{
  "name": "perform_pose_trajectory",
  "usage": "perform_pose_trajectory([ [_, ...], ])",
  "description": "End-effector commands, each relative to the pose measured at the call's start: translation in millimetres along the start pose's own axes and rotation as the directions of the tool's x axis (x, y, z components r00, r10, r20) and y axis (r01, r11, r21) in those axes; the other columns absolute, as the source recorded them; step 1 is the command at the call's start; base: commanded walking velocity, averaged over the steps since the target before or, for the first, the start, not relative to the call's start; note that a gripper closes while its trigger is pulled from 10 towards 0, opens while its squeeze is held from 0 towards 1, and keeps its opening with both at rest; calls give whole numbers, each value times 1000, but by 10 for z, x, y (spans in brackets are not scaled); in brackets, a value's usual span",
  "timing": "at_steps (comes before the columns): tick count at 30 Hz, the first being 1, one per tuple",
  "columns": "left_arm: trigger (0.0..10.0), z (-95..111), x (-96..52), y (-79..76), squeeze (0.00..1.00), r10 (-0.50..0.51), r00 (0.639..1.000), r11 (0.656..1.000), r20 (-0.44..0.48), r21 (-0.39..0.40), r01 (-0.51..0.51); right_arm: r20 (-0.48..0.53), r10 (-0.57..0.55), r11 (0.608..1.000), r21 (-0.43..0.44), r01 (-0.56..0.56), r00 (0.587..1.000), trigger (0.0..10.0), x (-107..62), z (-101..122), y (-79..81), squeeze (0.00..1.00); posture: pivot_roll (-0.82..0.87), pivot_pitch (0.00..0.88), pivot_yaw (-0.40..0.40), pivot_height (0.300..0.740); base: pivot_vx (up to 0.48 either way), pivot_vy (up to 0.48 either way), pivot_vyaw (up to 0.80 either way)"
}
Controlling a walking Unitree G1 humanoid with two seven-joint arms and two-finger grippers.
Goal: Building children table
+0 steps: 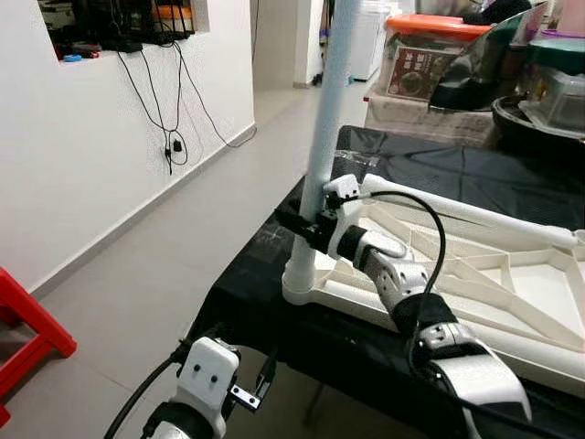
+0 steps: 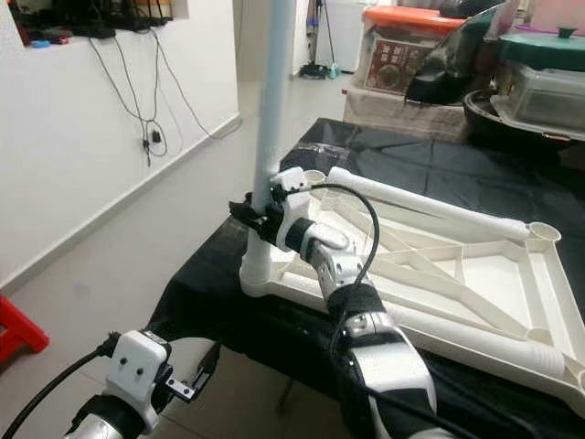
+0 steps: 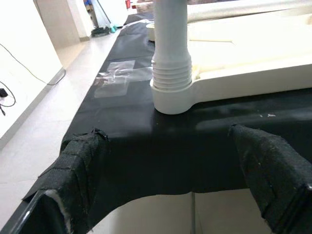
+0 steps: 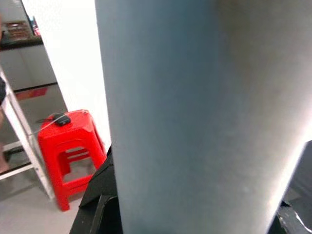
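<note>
A: Item 1, leg. Where?
B: White tube, long axis vertical, foot seated in the corner socket of the tabletop. Top lies underside-up on a black cloth over a bench. Socket sits at the bench's near-left corner, close to the cloth edge.

A: R gripper?
B: Clenched on the leg low down, just above the socket. Arm reaches in across the top's near rail. R wrist view: leg surface right up against the lens.

A: L gripper?
B: Fingers spread, holding nothing. Hangs above and in front of the bench edge, aimed at the socket; leg base straight ahead of it, apart.

A: Nearer arm?
B: R, already on it. Looks like the leg is being turned or pressed home; thread rings show at the base, so prob. not fully in.

A: Room?
B: Open floor to the robot's left, wall well apart. Red stool on the floor, far left. Boxes at the bench's far end, clear of the leg. Other sockets unfilled.

A: Risk?
B: Corner near the edge; sideways push could slide the top off.
</note>
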State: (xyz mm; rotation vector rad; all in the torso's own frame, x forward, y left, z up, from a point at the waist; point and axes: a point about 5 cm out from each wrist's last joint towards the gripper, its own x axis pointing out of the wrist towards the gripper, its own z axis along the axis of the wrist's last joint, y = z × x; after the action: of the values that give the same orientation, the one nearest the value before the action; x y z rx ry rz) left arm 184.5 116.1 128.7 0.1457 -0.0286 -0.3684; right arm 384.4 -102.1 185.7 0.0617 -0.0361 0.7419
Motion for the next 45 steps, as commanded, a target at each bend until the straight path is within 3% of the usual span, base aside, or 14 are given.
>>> perform_pose_trajectory([
  [1, 10000, -45, 1, -13, 0, -8, 1000, 1000, -17, 0, 8, 2, -75, 996, -49, 75, 997, 0, -90, -40, -81, 0, 237, 22, -53, 740, 0, 0, 0],
  [7, 10000, -43, -4, -7, 0, -6, 1000, 1000, -18, 0, 6, 2, 61, 998, -19, -61, 998, 0, -122, -149, 79, 0, 239, 26, -52, 740, 0, 0, 0],
  [10, 10000, -37, -14, -5, 0, -6, 1000, 1000, -18, 0, 6, -2, 217, 976, -10, -217, 976, 0, -114, -213, 262, 0, 237, 32, -52, 740, 0, 0, 0],
  [12, 10000, -37, -14, -5, 0, -6, 1000, 1000, -18, 0, 6, -2, 217, 976, -10, -217, 976, 0, -114, -213, 262, 0, 237, 32, -52, 740, 0, 0, 0],
  [15, 10000, -16, -31, -18, 0, -9, 1000, 1000, -15, -1, 9, -41, 354, 935, 4, -354, 934, 0, -52, -256, 386, 0, 245, 47, -58, 740, 0, 0, 0],
  [17, 10000, -16, -31, -18, 0, -9, 1000, 1000, -15, -1, 9, -41, 354, 935, 4, -354, 934, 0, -52, -256, 386, 0, 245, 47, -58, 740, 0, 0, 0],
  [20, 10000, 38, -74, -56, 0, -9, 1000, 1000, -10, -5, 9, -120, 460, 886, -8, -464, 880, 0, 57, -246, 457, 0, 259, 88, -76, 740, 0, 0, 0],
  [24, 10000, 65, -102, -83, 0, -11, 1000, 1000, -8, -4, 11, -142, 497, 865, 1, -502, 856, 0, 105, -212, 481, 0, 263, 105, -85, 740, 0, 0, 0],
  [29, 10000, 167, -201, -172, 0, -14, 1000, 1000, -4, -16, 14, -194, 649, 757, 72, -649, 736, 0, 178, -119, 581, 0, 278, 157, -104, 740, 0, 0, 0],
  [33, 10000, 183, -212, -179, 0, -14, 1000, 1000, -2, -17, 14, -208, 667, 739, 69, -670, 715, 0, 190, -118, 608, 0, 281, 164, -107, 740, 0, 0, 0],
  [36, 10000, 219, -240, -192, 0, -14, 1000, 1000, -2, -22, 14, -204, 721, 688, 96, -719, 662, 0, 200, -112, 669, 0, 285, 172, -107, 740, 0, 0, 0],
  [40, 10000, 225, -250, -196, 0, -17, 1000, 1000, -5, -23, 16, -159, 763, 645, 125, -754, 626, 0, 173, -104, 678, 0, 285, 171, -104, 740, 0, 0, 0],
  [43, 10000, 234, -251, -202, 0, -19, 1000, 1000, -6, -24, 19, -148, 765, 643, 122, -756, 627, 0, 170, -111, 679, 0, 286, 172, -101, 740, 0, 0, 0],
  [45, 10000, 271, -255, -215, 0, -22, 1000, 999, -4, -26, 22, -160, 779, 623, 102, -775, 606, 0, 164, -112, 686, 0, 293, 177, -102, 740, 0, 0, 0],
])
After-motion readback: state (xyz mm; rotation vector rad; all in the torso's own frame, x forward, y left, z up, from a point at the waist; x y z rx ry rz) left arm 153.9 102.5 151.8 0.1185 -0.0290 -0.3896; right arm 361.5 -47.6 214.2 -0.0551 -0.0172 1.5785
